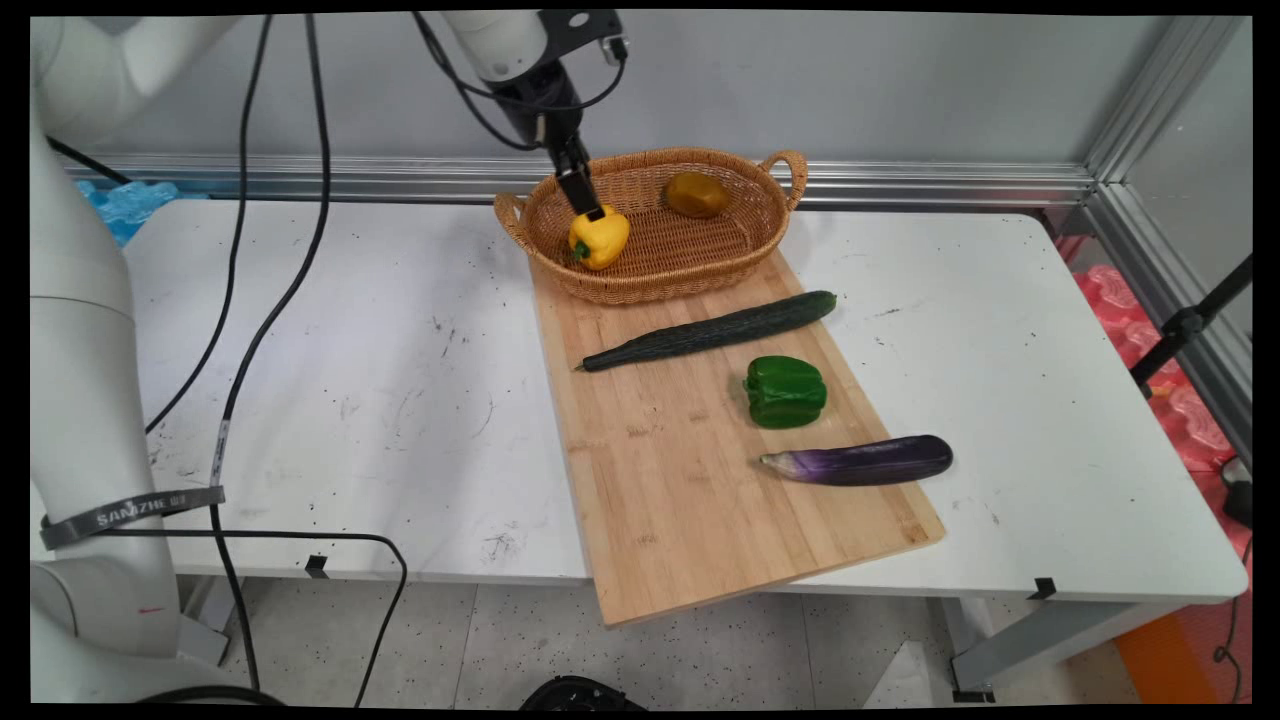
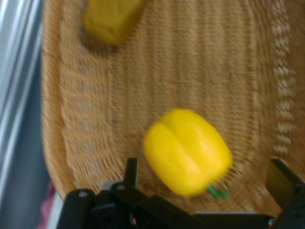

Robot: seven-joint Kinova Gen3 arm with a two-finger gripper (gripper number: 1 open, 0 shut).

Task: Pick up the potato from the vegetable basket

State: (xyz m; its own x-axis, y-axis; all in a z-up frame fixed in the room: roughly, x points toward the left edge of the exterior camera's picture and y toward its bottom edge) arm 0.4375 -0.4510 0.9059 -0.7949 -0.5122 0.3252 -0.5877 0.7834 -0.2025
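I am seeing black two-finger gripper (image 1: 597, 212) hovering with fingers spread wide, yellow bell pepper (image 2: 187, 151) lying released between them inside oval wicker basket (image 1: 650, 283) (brownish potato (image 1: 696, 194) beside); dark green cucumber (image 1: 710, 331), green bell pepper (image 1: 785, 391), purple eggplant (image 1: 860, 461) are waiting on wooden cutting board (image 1: 660, 470).

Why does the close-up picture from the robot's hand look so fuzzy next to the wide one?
In the hand view the yellow pepper and the basket weave are smeared, as motion or closeness might do. In the main view the cucumber, green pepper and eggplant are crisp under even light, with only faint shadows on the board.
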